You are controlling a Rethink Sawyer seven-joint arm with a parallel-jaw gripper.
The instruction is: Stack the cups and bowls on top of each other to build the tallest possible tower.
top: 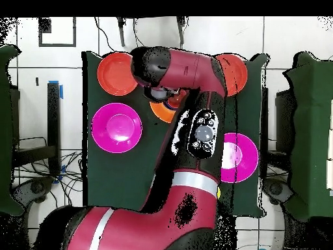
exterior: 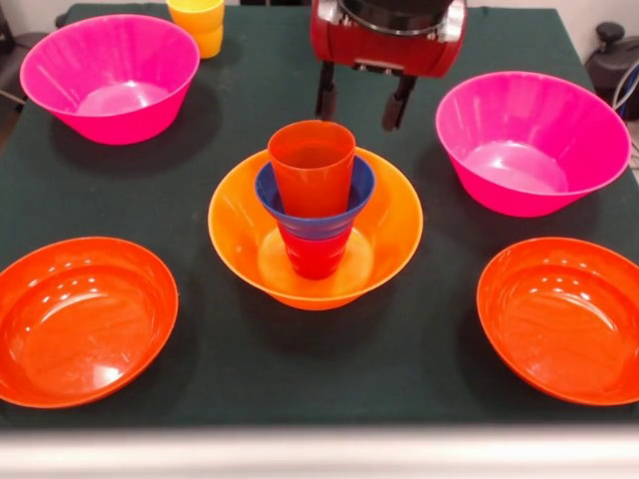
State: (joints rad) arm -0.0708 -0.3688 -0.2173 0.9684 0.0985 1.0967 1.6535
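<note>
Gripper [exterior: 361, 108]: held open and empty above the table, just behind the tower, its two dark fingers apart.
Tower [exterior: 314, 215]: stood at the table's middle; a red cup [exterior: 315, 256] is set in the large orange bowl [exterior: 240, 235], a small blue bowl [exterior: 272, 195] is carried on it, and an orange cup [exterior: 312, 165] is seated on top.
Pink bowls [exterior: 110, 75]: placed at the two far sides.
Red-orange bowls [exterior: 85, 319]: placed at the two near corners.
Yellow cup [exterior: 197, 22]: seen at the far edge, standing alone.

No readable text or labels

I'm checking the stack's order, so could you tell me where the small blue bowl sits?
In the front view, the blue bowl sits mid-table inside the large orange bowl, resting on the red cup with the orange cup standing in it.
</note>
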